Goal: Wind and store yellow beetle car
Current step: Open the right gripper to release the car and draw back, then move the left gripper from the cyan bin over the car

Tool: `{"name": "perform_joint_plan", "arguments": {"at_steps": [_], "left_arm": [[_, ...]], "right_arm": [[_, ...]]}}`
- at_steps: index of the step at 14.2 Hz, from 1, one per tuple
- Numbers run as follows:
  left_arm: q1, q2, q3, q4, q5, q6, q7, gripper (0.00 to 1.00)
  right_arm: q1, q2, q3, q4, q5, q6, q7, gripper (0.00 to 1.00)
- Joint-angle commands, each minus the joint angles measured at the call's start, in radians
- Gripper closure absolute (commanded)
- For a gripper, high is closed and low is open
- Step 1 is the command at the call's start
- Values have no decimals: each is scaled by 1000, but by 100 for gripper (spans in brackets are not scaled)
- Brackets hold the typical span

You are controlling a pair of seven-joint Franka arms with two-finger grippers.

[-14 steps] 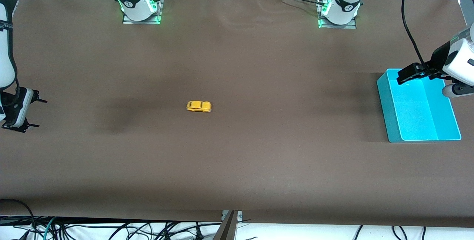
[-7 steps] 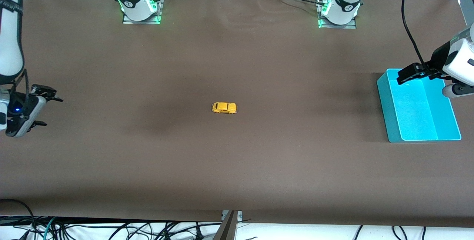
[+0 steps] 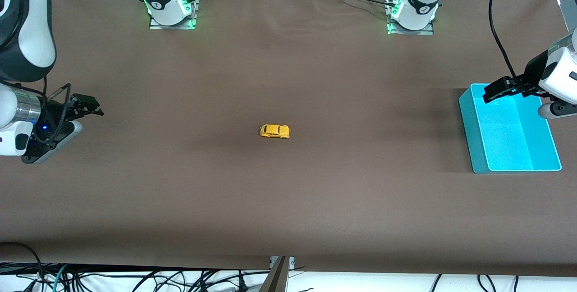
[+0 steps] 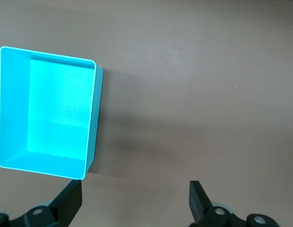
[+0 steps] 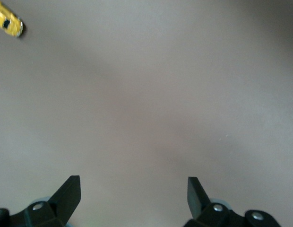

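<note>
One yellow beetle car (image 3: 274, 131) rolled binward, one teal bin (image 3: 475, 143)

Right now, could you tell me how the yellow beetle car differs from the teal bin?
The yellow beetle car is tiny and rounded; the teal bin is far larger and boxy. The car sits mid-table, the bin at the left arm's end. The car is closed-bodied; the bin is open-topped and empty. Both rest untouched on the table.

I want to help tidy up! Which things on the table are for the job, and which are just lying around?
For the job:
- tiny yellow beetle-shaped toy car, mid-table
- open-topped teal plastic bin, empty, at the left arm's end
- right gripper, open
- left gripper, open, over the bin

Just lying around:
- nothing else, only the brown table cover
</note>
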State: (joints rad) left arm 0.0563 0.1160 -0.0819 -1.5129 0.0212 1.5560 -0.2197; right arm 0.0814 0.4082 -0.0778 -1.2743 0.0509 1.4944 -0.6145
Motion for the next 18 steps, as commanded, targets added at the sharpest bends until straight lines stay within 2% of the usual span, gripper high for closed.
{"name": "perform_joint_plan", "arguments": {"at_steps": [1,3,4,7,9,12,15,18], "left_arm": [[-1,-1,-6,-3,-17,10,10,0],[5,8,-10,-1,-24,9,34,0],[23,7,-4,2,-79,3,75,0],[40,13,-10,3,-118,-4,264,0],[24,4,-68,26,-118,-13,276,0],[13,14,-168,46,-110,-13,283,0],[-64,68,-240,49,-112,7,272,0],[-234,123,-231,46,-107,131,270,0]], "right_arm": [[23,-51,-2,13,-28,-40,224,0],[21,-86,29,-8,-31,-52,397,0],[21,-109,35,-34,-31,-51,479,0],[15,-158,76,-104,-42,-45,593,0],[9,-189,79,-155,-48,-29,591,0],[-17,-235,79,-165,-68,-14,591,0],[-57,-267,76,-166,-63,12,581,0],[-60,-281,76,-169,-68,18,582,0]]}}
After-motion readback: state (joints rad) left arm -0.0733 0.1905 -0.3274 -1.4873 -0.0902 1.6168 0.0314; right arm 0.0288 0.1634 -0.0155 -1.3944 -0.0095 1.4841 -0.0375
